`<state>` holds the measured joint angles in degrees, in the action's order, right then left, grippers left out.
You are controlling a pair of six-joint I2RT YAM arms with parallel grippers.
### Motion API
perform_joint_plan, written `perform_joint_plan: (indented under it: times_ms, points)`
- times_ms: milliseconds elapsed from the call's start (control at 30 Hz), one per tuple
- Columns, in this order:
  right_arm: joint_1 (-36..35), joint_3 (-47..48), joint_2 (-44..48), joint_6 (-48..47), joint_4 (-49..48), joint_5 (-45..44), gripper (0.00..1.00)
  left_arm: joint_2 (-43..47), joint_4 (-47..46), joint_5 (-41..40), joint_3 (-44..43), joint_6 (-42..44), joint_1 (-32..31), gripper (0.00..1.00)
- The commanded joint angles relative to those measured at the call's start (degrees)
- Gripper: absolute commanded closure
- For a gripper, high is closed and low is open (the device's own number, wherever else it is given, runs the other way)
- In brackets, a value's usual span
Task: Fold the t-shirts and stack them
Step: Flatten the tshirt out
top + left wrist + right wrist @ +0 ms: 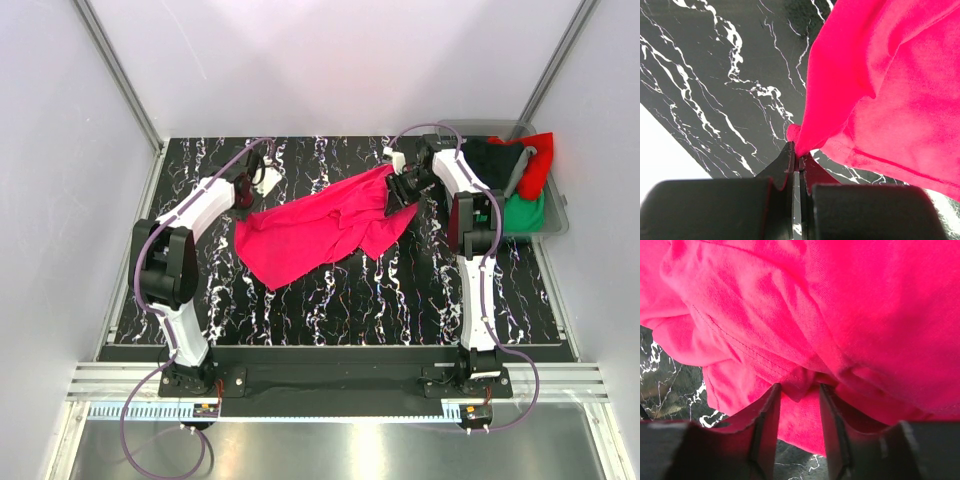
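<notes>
Currently, pink t-shirt (320, 228) is pinched left of table centre by left gripper (798, 161); right gripper (799, 390) is parted around a fold.

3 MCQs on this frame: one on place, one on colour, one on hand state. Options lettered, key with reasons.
1. Where is the grey bin?
A. far right of the table
B. near left corner
C. table centre

2. What colour is the t-shirt spread on the table?
A. black
B. crimson-pink
C. green

3. How is the left hand?
A. open above the table
B. shut on the shirt's edge
C. out of view

Key: 1 A, it sits beside the right arm; 2 B, vivid pink in all views; 3 B, cloth is pinched between closed fingers in the left wrist view.
</notes>
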<state>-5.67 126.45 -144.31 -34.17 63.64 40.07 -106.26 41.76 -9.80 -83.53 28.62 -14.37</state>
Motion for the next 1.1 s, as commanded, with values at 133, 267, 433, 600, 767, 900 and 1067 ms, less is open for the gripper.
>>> perform_joint_plan:
  times_ms: [133,267,433,600,767,900,1067]
  points:
    - [-1.4,2.4,-0.3,1.7,-0.7,1.6,0.75,2.2,-1.3,-2.2,1.3,0.3,-0.7,1.00]
    - [-1.7,1.5,0.6,1.7,-0.1,2.1,0.72,2.2,-1.3,-2.2,1.2,0.3,-0.7,1.00]
    - [-2.0,0.8,1.0,1.7,0.2,1.9,0.85,2.0,-1.4,-2.1,0.8,0.1,-0.7,1.00]
    - [-1.7,0.4,5.2,1.3,0.5,0.3,1.00,3.4,-1.4,-2.9,1.3,0.9,-0.7,1.00]
    - [-0.9,1.7,14.0,1.1,0.4,-1.7,1.00,7.6,-1.2,-3.0,1.9,2.7,-0.7,1.00]
    - [-0.5,6.3,21.2,3.0,0.4,-3.9,1.00,14.6,-1.1,-2.6,1.1,4.0,-0.7,1.00]
    - [0.0,15.5,26.5,6.7,-1.2,-7.0,1.00,23.4,-2.0,-0.2,-2.0,5.6,-0.7,1.00]
